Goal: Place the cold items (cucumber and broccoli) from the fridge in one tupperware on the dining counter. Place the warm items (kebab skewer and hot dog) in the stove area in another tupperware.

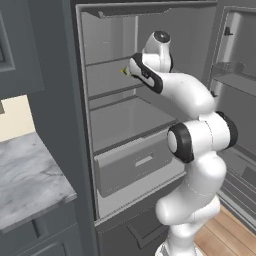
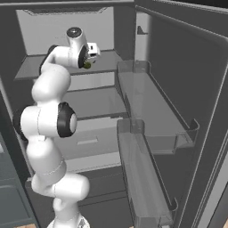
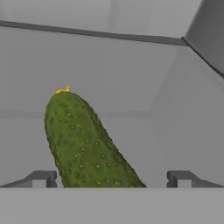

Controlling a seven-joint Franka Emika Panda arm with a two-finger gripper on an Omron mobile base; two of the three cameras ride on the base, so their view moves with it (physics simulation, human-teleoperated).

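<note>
With the gripper spread apart around it, the cucumber at lower left of the hand view looks firm, light and bumpy, best pinched mid-body.

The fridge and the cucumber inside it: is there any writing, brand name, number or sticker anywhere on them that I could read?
None. No readable text stands anywhere.
The cucumber: plain green skin with pale specks and a small yellow tip, no sticker.
The fridge: bare grey shelves and walls, no label.
The drawer: a pale handle slot, no writing.
The door bins: clear, unmarked.
</note>
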